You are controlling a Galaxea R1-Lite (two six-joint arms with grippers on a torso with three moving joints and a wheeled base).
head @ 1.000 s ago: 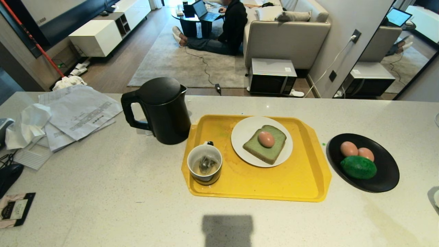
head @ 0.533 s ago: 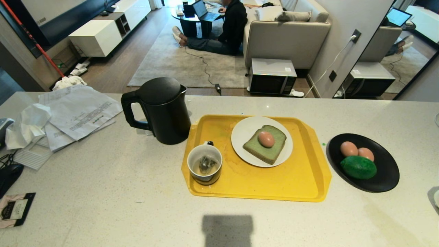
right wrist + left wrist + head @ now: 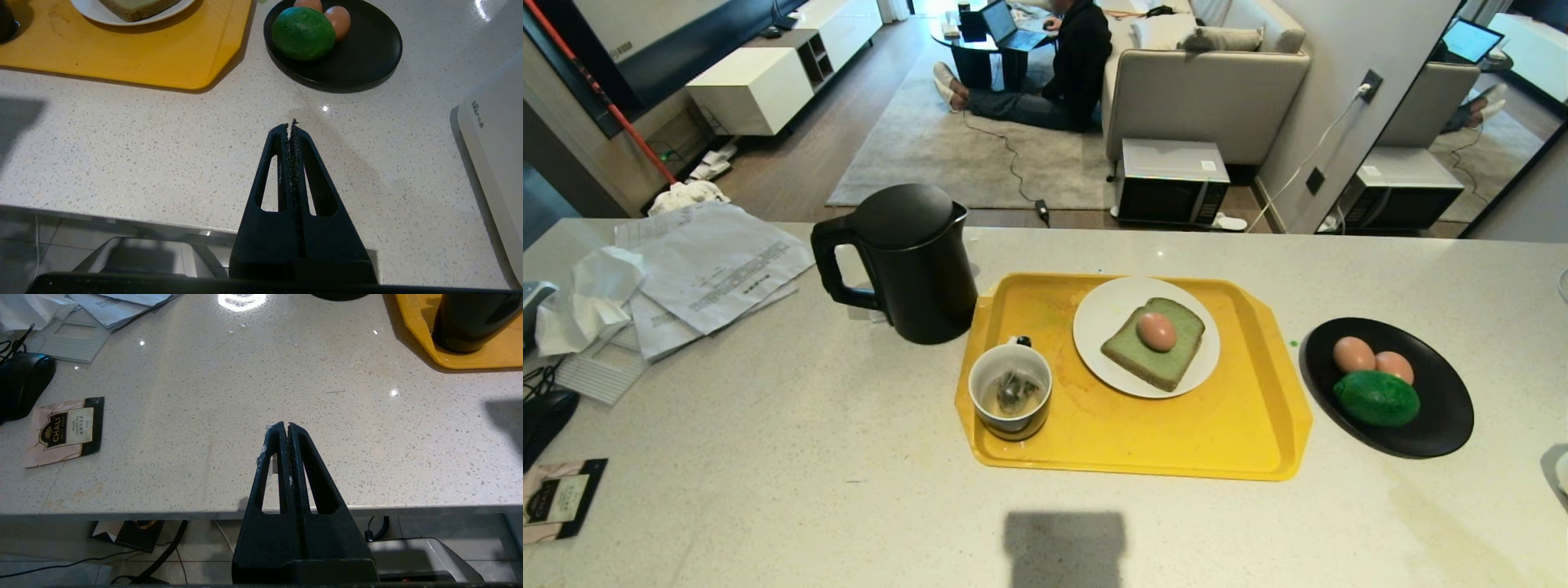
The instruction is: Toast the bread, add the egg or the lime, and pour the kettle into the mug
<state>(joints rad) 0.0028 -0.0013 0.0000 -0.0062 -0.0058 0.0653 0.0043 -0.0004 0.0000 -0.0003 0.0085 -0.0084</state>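
Two grippers, both mine, hang pinched tight on nothing at the near edge of the counter: the left gripper over bare stone, the right gripper likewise.

Ahead and to the right of my left gripper the yellow tray begins, and the mug stands on its near left corner with a tea bag and some liquid in it. Glossy and small-handled, it would slip; I judge it better left where it stands.

Beyond the mug, just off the tray's left edge, the kettle stands upright, lid down, loop handle turned away from the tray. It looks heavy and rigid; the handle is the place to grip it, and my left gripper is the nearer one.

Ahead and left of my right gripper, on a white plate on the tray, the bread lies flat with the egg on top. Soft bread; a smooth, fragile egg that would roll if nudged.

Ahead and right of that gripper, a black dish holds the lime, firm and bumpy enough to pinch across its middle, touching two eggs.

By my reckoning the toast, the topping and the pour all look done.
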